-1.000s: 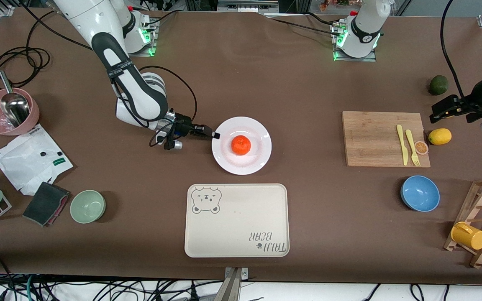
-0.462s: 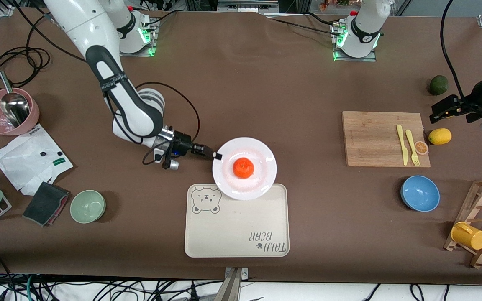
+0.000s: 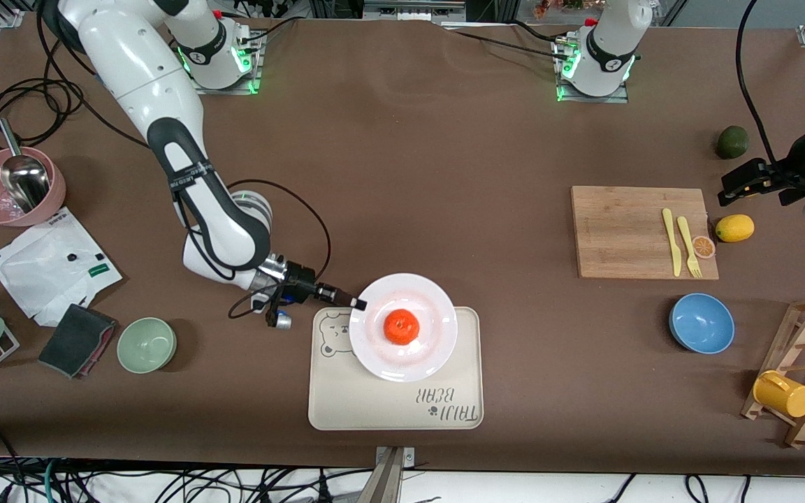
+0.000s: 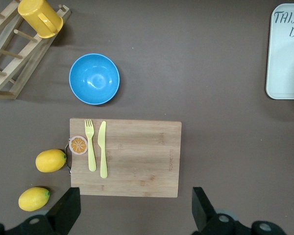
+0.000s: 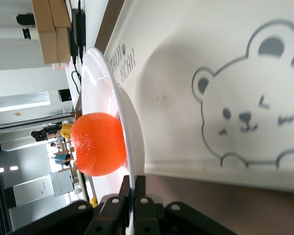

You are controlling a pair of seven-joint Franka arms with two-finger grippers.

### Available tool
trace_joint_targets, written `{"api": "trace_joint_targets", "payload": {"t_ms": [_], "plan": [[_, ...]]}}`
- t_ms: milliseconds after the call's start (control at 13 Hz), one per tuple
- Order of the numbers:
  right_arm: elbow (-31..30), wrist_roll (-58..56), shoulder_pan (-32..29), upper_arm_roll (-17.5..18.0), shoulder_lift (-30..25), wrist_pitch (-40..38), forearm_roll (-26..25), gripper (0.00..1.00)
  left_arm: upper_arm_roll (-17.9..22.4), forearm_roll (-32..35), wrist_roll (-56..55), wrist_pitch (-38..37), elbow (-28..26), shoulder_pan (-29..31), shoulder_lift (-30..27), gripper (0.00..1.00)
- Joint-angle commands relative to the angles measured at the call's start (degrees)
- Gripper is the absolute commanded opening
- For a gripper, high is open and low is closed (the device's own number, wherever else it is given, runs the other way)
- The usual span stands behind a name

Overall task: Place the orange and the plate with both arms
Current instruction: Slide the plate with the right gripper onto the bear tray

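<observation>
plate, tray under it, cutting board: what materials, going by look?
Round white plate: likely glazed ceramic or melamine, given its glossy sheen and thin rim.
Rectangular cream tray with the bear drawing: probably matte plastic, with a flat finish and printed graphics.
Rectangular cutting board: wood, likely bamboo, showing visible grain strips.

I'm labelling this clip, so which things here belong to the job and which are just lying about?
In the job:
- plate, rim pinched by the right hand, over the bear tray
- orange on the plate
- left hand, open, waiting over the cutting board

Lying about:
- blue bowl
- lemon
- green bowl
</observation>
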Motion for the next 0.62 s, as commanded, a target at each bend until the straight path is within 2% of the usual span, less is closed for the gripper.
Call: {"api": "trace_joint_targets", "payload": {"t_ms": [0,231,538], "plan": [[11.0,1.9,0.4,0.2,8.0,-0.7,-2.2,0.0,-0.2,1.1,0.2,-0.9,1.5,0.1,0.6,1.0],[15.1,2.6,0.8,0.2,11.7,-0.6,-2.5,0.0,-0.3,1.1,0.2,-0.8,1.4,0.1,0.6,1.0],[15.8,2.5,0.8,0.2,12.7,-0.5,-3.9,0.0,-0.3,1.1,0.2,-0.9,1.4,0.1,0.6,1.0]]}}
